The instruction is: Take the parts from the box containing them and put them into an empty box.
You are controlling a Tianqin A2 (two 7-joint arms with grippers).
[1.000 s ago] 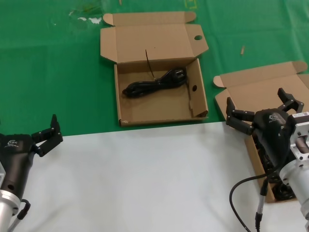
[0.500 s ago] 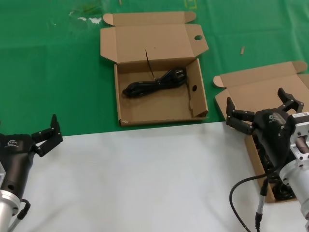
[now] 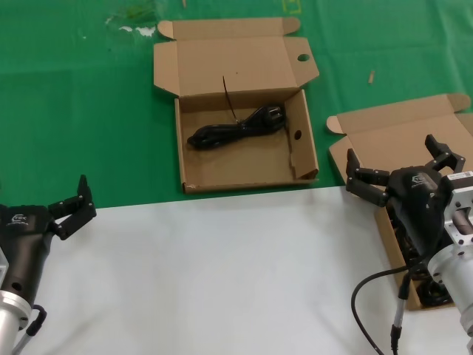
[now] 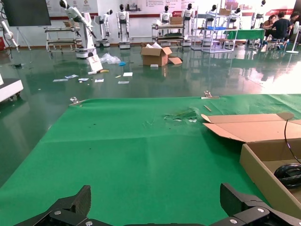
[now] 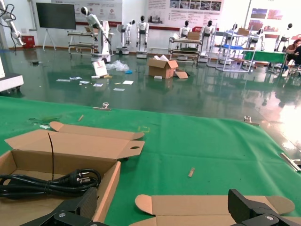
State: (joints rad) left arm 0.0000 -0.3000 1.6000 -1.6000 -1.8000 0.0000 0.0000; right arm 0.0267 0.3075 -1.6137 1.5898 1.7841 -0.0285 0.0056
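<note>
The left end effector (image 3: 72,206) waits with fingers spread at the worktop's (image 3: 222,274) left edge. One power cord (image 3: 238,126) already lies in the squarish mailer box (image 3: 194,159). The right end effector (image 3: 405,176) hovers spread wide over the source box (image 3: 392,140) — next it must descend onto a remaining cord (image 3: 429,292) there.
</note>
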